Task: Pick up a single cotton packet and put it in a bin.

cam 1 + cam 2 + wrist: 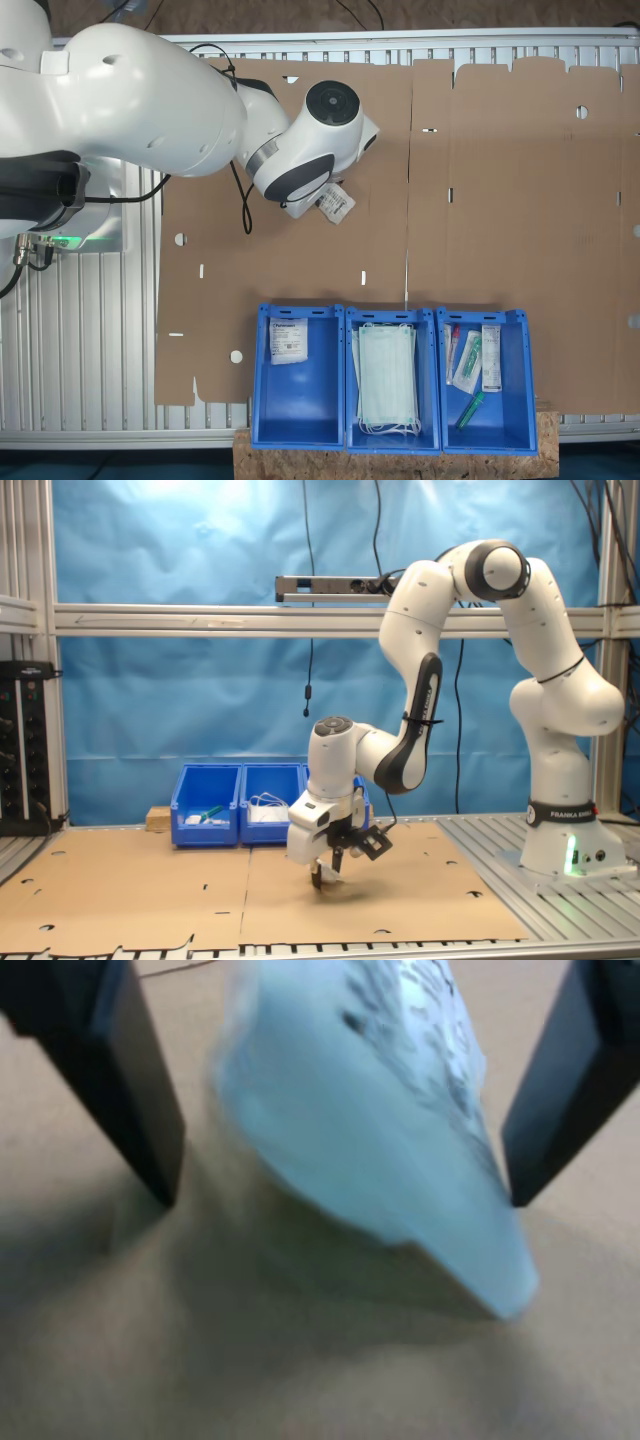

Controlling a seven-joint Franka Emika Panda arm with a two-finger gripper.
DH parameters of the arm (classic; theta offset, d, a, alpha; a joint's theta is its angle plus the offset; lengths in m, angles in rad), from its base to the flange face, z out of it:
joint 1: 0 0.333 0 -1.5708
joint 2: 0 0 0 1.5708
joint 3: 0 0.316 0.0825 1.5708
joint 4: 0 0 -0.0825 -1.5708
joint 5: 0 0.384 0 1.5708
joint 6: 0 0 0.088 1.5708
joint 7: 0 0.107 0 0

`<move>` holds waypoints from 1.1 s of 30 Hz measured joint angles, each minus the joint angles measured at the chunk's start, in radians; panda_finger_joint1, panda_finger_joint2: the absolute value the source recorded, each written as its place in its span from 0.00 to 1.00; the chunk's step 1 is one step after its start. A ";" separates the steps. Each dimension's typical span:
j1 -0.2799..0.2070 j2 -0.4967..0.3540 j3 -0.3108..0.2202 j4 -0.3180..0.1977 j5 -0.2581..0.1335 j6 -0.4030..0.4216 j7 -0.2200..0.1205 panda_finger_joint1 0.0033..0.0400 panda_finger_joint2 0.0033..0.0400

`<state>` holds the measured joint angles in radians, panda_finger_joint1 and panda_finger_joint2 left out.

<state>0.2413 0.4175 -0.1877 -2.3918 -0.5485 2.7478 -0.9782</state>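
Observation:
A cotton packet (400, 1150), white with fine dark print, stands tilted on the brown cardboard between my two black fingers (140, 1110). One finger is clear of it; the other is at its edge. My gripper (340, 1198) is open around it and sits low over the cardboard (322, 878). In the first exterior view the same packet (335, 203) pokes out from under the white wrist. Another white packet (287, 338) lies in the blue bin (262, 390) at the first exterior view's left of the row.
Three blue bins stand side by side at the cardboard's edge; the middle one (351, 400) holds pale green face masks (386, 375), the third (525, 400) long narrow packets (468, 362). The arm's base (565, 830) stands on slatted metal beside the cardboard.

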 joint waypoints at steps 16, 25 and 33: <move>-0.014 0.011 -0.006 0.004 0.000 0.008 0.000 0.04 0.04; -0.016 0.011 -0.008 0.004 0.000 0.008 0.000 0.05 0.05; -0.018 0.006 -0.012 -0.003 0.000 0.008 0.000 0.05 0.05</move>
<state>0.2231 0.4236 -0.1994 -2.3952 -0.5485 2.7557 -0.9782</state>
